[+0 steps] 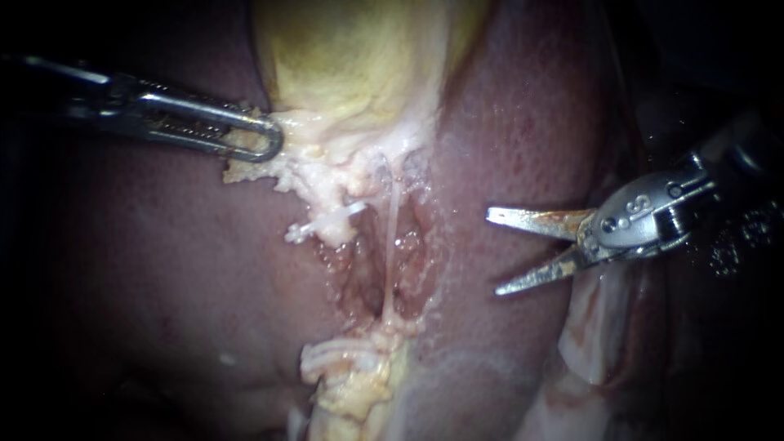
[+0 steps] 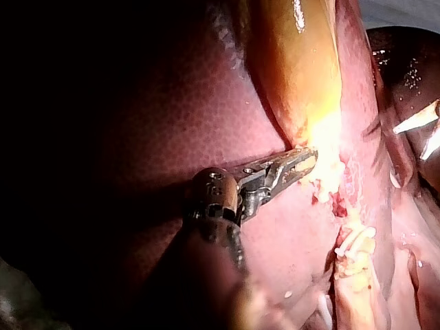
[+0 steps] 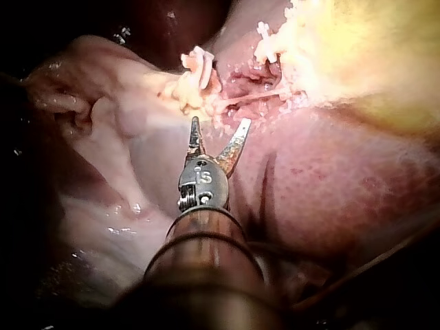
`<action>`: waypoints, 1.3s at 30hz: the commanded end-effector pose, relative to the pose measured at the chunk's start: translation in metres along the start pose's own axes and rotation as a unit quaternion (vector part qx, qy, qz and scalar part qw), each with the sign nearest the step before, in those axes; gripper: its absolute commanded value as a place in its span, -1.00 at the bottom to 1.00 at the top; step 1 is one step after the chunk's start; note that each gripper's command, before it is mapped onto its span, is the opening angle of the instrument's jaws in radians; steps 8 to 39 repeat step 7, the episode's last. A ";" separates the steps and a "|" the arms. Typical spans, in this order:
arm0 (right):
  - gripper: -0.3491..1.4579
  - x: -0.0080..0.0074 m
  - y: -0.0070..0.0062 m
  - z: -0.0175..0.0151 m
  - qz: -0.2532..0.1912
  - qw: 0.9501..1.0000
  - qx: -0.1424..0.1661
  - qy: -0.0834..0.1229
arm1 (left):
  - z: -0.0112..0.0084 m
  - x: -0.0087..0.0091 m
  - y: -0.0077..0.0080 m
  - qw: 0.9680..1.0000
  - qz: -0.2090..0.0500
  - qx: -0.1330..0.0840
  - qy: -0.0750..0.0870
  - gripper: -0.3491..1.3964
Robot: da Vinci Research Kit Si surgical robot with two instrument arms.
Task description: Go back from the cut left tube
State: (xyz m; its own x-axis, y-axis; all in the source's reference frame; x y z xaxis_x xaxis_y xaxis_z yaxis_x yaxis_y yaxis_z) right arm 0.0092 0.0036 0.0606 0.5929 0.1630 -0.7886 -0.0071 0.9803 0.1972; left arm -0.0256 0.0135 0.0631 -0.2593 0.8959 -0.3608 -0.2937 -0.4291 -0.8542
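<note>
Close view of a dark red pig's liver (image 1: 163,269), with the yellow gallbladder (image 1: 351,57) lying at the top centre.

My left instrument (image 1: 273,140) comes in from the left. Its jaws are clenched on the pale fatty tissue (image 1: 302,167) at the gallbladder's lower edge. The left wrist view shows the same grip, with both jaws pressing that tissue between them.

My right instrument (image 1: 495,253) comes in from the right. Its two blades are spread in a wide V and hold nothing. They hang over bare liver, apart from the raw pocket (image 1: 408,261) of opened tissue at the centre. Reddish-brown smears mark both blades.

The cut left tube (image 1: 320,229) lies in two parts along the left side of the pocket. Its upper stump hangs from the fatty tissue under the gallbladder, with a white clip (image 1: 353,209) across it. Its lower stump sits at the bottom of the pocket in a lump of yellow fat (image 1: 359,392), with white clips (image 1: 331,353) across it. Raw tissue shows in the gap between the two stumps.

Just to the right of the stumps, a thin pale tube (image 1: 390,237) runs unbroken from below the gallbladder down to the yellow fat.

In the right wrist view my spread blades point towards this thin tube. They are near it but not touching it.
</note>
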 end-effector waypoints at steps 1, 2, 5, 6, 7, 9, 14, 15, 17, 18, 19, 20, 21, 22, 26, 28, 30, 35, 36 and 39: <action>0.97 0.0000 0.0000 0.0000 0.000 1.000 0.000 0.000 | 0.0000 0.0000 0.0000 1.000 0.000 0.000 0.000 -1.00; 0.97 0.0000 0.0000 0.0000 0.000 1.000 0.000 0.000 | 0.0000 0.0000 0.0000 1.000 0.000 0.000 0.000 -1.00; 0.97 0.0000 0.0000 0.0000 0.000 1.000 0.000 0.000 | 0.0000 -0.0001 0.0000 1.000 0.001 0.000 0.000 -1.00; 0.97 0.0000 0.0000 0.0000 0.000 1.000 0.000 0.000 | 0.0001 -0.0002 0.0000 1.000 0.001 0.000 0.000 -1.00; 0.97 0.0000 0.0000 0.0000 0.000 1.000 0.000 0.000 | 0.0001 -0.0003 0.0000 1.000 0.001 0.000 0.000 -1.00; 0.97 0.0000 0.0000 0.0000 0.000 1.000 0.000 0.000 | 0.0001 -0.0003 0.0000 1.000 0.001 0.000 0.000 -1.00; 0.97 0.0000 0.0000 0.0000 0.000 1.000 0.000 0.000 | 0.0001 -0.0003 0.0000 1.000 0.001 0.000 0.000 -1.00; 0.97 0.0000 0.0000 0.0000 0.000 1.000 0.000 0.000 | 0.0001 -0.0003 0.0000 1.000 0.001 0.000 0.000 -1.00; 0.97 0.0000 0.0000 0.0000 0.000 1.000 0.000 0.000 | 0.0001 -0.0003 0.0000 1.000 0.001 0.000 0.000 -1.00; 0.97 0.0000 0.0000 0.0000 0.000 1.000 0.000 0.000 | 0.0001 -0.0003 0.0000 1.000 0.001 0.000 0.000 -1.00; 0.97 0.0000 0.0000 0.0000 0.000 1.000 0.000 0.000 | 0.0001 -0.0003 0.0000 1.000 0.001 0.000 0.000 -1.00; 0.97 0.0000 0.0000 0.0000 0.000 1.000 0.000 0.000 | 0.0001 -0.0003 0.0000 1.000 0.001 0.000 0.000 -1.00; 0.97 0.0000 0.0000 0.0000 0.000 1.000 0.000 0.000 | 0.0001 -0.0003 0.0000 1.000 0.001 0.000 0.000 -1.00; 0.97 0.0000 0.0000 0.0000 0.000 1.000 0.000 0.000 | 0.0001 -0.0003 0.0000 1.000 0.001 0.000 0.000 -1.00; 0.97 0.0000 0.0000 0.0000 0.000 1.000 0.000 0.000 | 0.0001 -0.0003 0.0000 1.000 0.001 0.000 0.000 -1.00; 0.97 0.0000 0.0000 0.0000 0.000 1.000 0.000 0.000 | 0.0001 -0.0003 0.0000 1.000 0.001 0.000 0.000 -1.00; 0.97 0.0000 0.0000 0.0000 0.000 1.000 0.000 0.000 | 0.0001 -0.0003 0.0000 1.000 0.001 0.000 0.000 -1.00; 0.97 0.0000 0.0000 0.0000 0.000 1.000 0.000 0.000 | 0.0001 -0.0003 0.0000 1.000 0.001 0.000 0.000 -1.00; 0.97 0.0000 0.0000 0.0000 0.000 1.000 0.000 0.000 | 0.0001 -0.0003 0.0000 1.000 0.001 0.000 0.000 -1.00; 0.97 0.0000 0.0000 0.0000 0.000 1.000 0.000 0.000 | 0.0001 -0.0003 0.0000 1.000 0.001 0.000 0.000 -1.00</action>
